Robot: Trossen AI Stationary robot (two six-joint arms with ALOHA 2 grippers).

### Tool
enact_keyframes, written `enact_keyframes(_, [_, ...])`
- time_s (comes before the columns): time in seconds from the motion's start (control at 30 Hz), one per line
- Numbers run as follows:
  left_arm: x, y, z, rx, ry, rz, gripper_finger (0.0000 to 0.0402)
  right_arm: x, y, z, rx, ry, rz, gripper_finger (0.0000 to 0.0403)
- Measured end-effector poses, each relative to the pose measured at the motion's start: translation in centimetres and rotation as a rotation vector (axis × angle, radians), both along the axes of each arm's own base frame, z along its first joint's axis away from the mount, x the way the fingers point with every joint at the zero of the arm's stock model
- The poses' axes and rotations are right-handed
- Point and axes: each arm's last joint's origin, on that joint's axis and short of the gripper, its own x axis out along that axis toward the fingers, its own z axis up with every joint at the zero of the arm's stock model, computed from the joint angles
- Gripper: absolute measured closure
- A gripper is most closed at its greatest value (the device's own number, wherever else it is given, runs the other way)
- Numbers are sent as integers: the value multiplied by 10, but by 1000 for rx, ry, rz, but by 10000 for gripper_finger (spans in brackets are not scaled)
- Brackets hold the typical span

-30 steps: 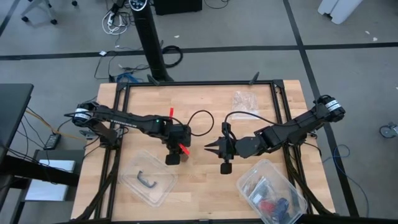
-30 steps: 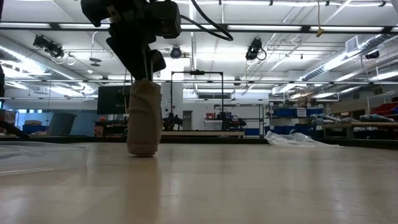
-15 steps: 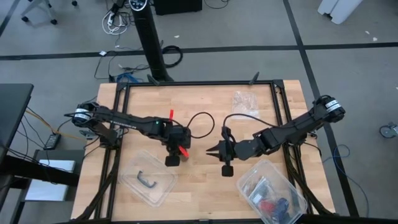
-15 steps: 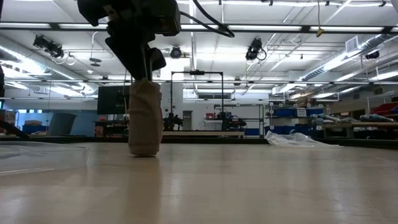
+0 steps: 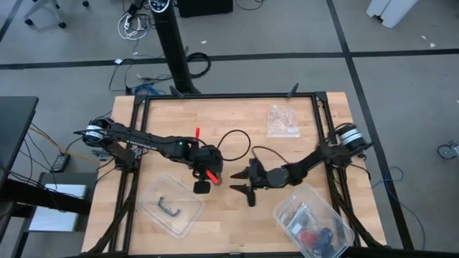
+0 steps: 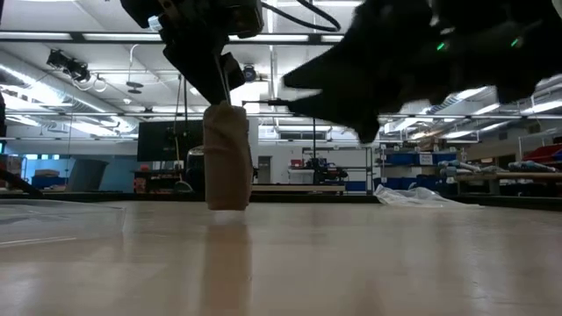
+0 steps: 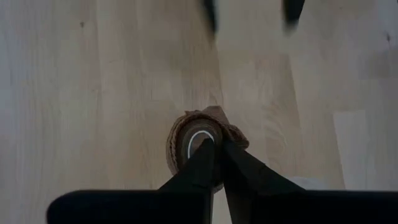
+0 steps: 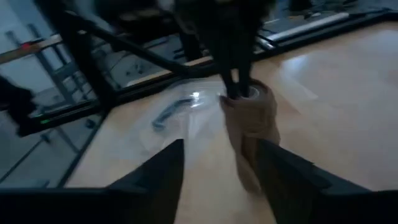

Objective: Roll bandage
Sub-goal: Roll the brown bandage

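The bandage (image 6: pixel 226 158) is a brown roll held upright just off the wooden table, left of the middle. It shows from above in the left wrist view (image 7: pixel 186 134) and from the side in the right wrist view (image 8: pixel 250 121). My left gripper (image 5: pixel 206 183) comes down onto its top end and is shut on it. My right gripper (image 5: pixel 232 182) hangs low just right of the roll, lying nearly level and pointing at it. It is open (image 8: pixel 217 149), with the roll ahead of its fingers and not touched. My left gripper holds the roll by its top end (image 7: pixel 219 127), coming from above and slanting down. One fingertip (image 7: pixel 205 152) reaches into the pale ring of the core. The other lies just beside it on the wound layers. The roll hangs about upright with its lower end (image 6: pixel 226 205) just off the table.
A clear tub with a black handle piece (image 5: pixel 172 208) lies near the front left. A second clear tub (image 5: pixel 312 221) with small items lies at the front right. A crumpled plastic bag (image 5: pixel 282 120) lies at the far right. Black cables loop between the arms.
My right gripper has dropped steeply toward the table, turned somewhat, moved toward the roll and opened. The roll, still under my left gripper, has shifted a little toward the table's right.
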Motion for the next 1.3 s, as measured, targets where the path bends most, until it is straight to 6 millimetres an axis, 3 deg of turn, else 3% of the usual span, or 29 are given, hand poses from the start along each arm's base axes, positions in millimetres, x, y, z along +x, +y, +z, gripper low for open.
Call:
enact_keyframes(0.13, [0, 0, 0, 1, -3, 1, 373, 23, -4, -22, 6, 19, -42, 147])
enact_keyframes(0.33, [0, 0, 0, 3, -4, 2, 373, 43, -10, -30, -32, 21, -71, 98])
enact_keyframes(0.73, [3, 0, 2, -1, -37, 3, 373, 59, -24, -24, -139, 36, -60, 98])
enact_keyframes(0.87, [4, 0, 2, -2, -43, 3, 373, 59, -24, -23, -159, 36, -69, 155])
enact_keyframes(1.07, [4, 0, 2, -5, -44, 8, 373, 59, -22, -23, -193, 41, -26, 355])
enact_keyframes(1.3, [7, -1, 6, -8, -88, 2, 358, 59, -21, -23, -182, 43, -1, 358])
